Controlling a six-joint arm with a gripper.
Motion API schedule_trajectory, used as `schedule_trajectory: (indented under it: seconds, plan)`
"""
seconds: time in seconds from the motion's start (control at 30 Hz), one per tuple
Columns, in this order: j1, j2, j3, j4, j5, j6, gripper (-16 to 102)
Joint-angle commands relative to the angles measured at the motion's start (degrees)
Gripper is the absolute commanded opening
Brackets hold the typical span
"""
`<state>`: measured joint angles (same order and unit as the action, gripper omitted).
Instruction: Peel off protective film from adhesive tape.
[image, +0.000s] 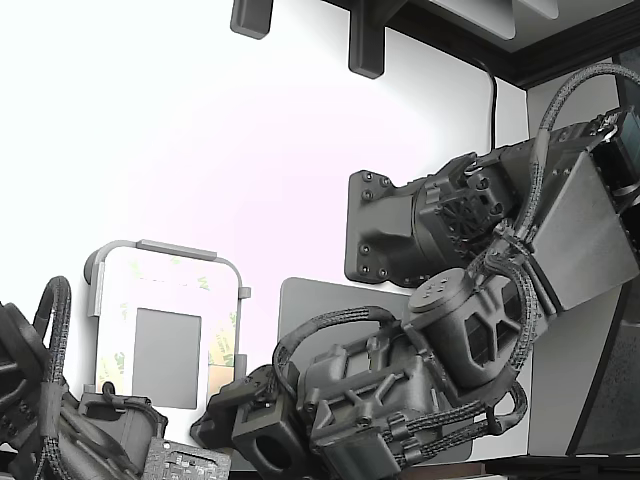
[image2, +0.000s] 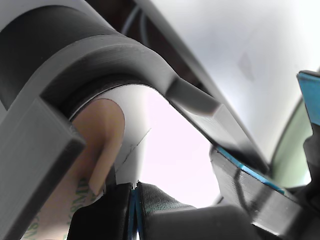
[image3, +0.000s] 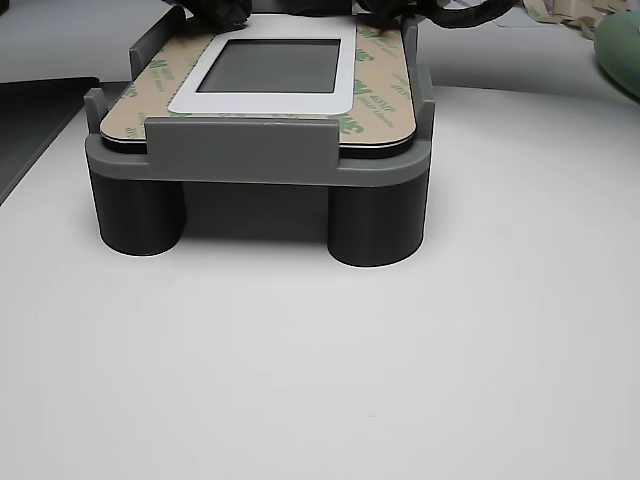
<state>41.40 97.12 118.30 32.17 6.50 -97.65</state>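
Our tool (image2: 136, 200) sits low at a corner of the grey fixture (image3: 240, 150), its blue-lined tips pressed nearly together at the edge of the protective film (image2: 102, 145); we cannot tell whether they actually pinch it. The film is partly lifted from the adhesive tape (image3: 385, 100) framing the grey square (image3: 270, 66) on the plate. If the tips catch only the film's rim, they may slip off; if they bite the tape too, the pull may lift it.

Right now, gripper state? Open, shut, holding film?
Gripper: blue-edged fingertips look pressed together at a corner of the protective film, but whether they actually pinch it cannot be told.
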Motion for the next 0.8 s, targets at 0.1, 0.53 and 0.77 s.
schedule_trajectory:
  seconds: [0.1, 0.53, 0.77]
  plan:
    - [-1.05, 1.32, -0.26, 0.18, 0.09, 0.09, -7]
    - [-1.85, 1.58, 0.97, -0.88, -0.62, -0.18, -7]
    - [-2.37, 1.85, 1.41, -1.14, -0.97, -0.35, -7]
